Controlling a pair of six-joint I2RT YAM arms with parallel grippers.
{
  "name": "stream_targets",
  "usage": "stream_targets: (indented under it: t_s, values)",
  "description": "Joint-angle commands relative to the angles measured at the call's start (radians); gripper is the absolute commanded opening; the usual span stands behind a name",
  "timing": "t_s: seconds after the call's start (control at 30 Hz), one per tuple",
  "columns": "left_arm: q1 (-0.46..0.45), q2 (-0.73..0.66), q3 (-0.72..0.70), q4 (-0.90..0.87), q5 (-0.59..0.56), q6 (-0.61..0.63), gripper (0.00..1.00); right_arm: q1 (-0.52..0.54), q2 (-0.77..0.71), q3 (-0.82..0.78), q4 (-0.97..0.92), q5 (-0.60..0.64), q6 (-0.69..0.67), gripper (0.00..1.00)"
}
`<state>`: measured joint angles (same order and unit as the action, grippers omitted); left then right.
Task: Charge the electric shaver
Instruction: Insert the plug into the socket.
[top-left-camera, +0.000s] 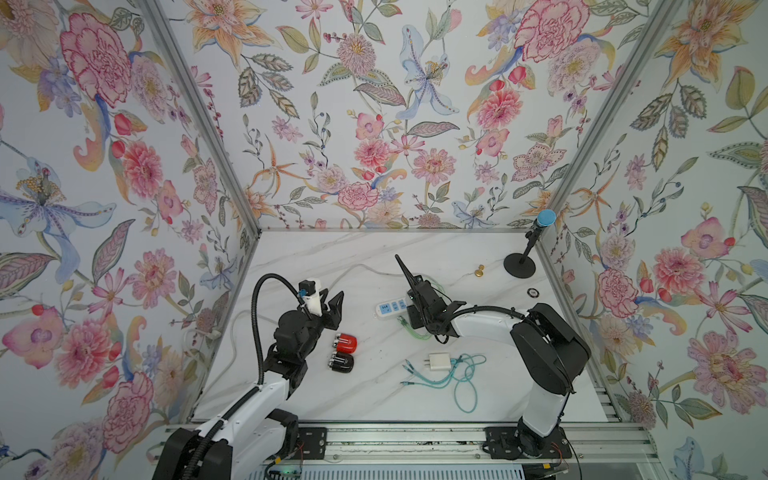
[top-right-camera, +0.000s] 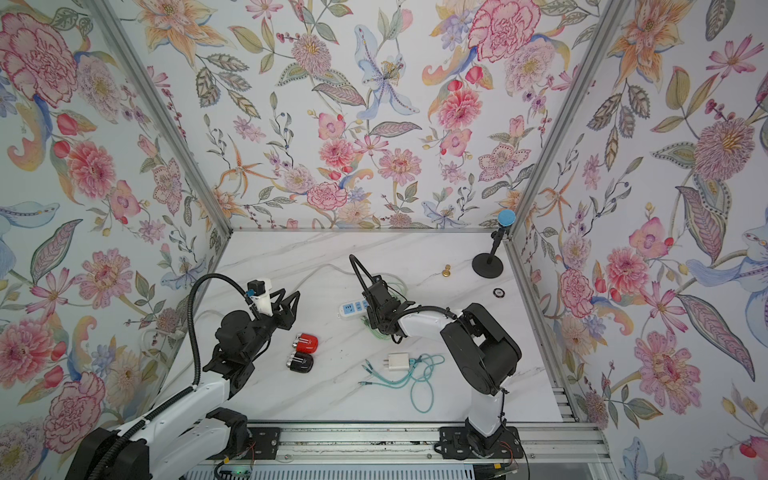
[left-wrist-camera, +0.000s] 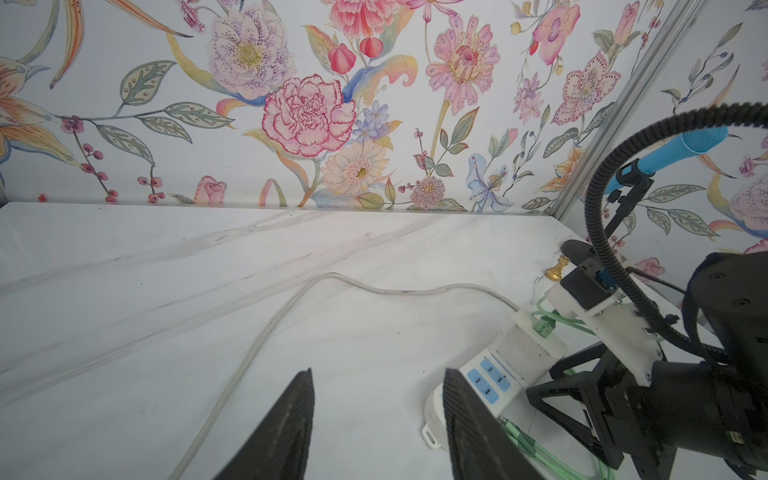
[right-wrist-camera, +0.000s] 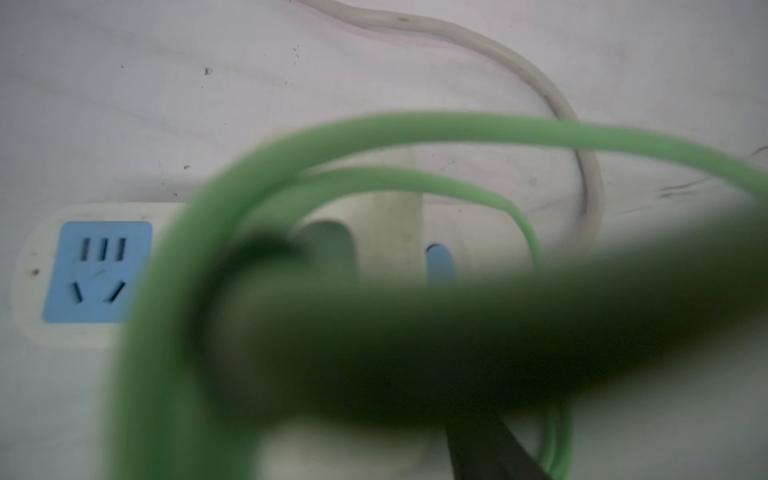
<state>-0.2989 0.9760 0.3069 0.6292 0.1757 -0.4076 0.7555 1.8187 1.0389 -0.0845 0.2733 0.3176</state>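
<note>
The marble tabletop (top-left-camera: 332, 257) fills the lower middle of the frame. At its centre the right gripper (top-left-camera: 417, 316) hangs over the power strip (top-left-camera: 388, 308); its jaws stand about half open. The left gripper (left-wrist-camera: 374, 374) stands half-spread and empty. The red electric shaver (top-left-camera: 345, 342) and black electric shaver (top-left-camera: 343, 362) lie untouched left of centre. The green cable (right-wrist-camera: 457, 129) looks plugged into the strip. Next, its free end must reach a shaver's port.

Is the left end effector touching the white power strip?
Apart. In both top views, bare table shows between the left end effector and the power strip.
</note>
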Motion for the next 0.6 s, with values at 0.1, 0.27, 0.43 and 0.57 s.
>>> stream_targets:
  t_s: [0.1,0.27,0.43,0.57]
  values:
    - [0.009,0.000,0.040,-0.015,0.002,0.006,0.53,-0.016,-0.082,0.028,-0.196,-0.130,-0.047,0.60]
    - [0.010,-0.001,0.047,-0.023,-0.005,0.011,0.53,-0.077,-0.165,0.036,-0.239,-0.303,-0.041,0.70]
    - [0.009,0.004,0.057,-0.022,0.002,0.011,0.53,-0.175,-0.190,0.064,-0.257,-0.518,-0.050,0.75]
    - [0.009,-0.006,0.058,-0.032,-0.006,0.010,0.53,-0.183,-0.195,0.090,-0.305,-0.697,-0.066,0.76]
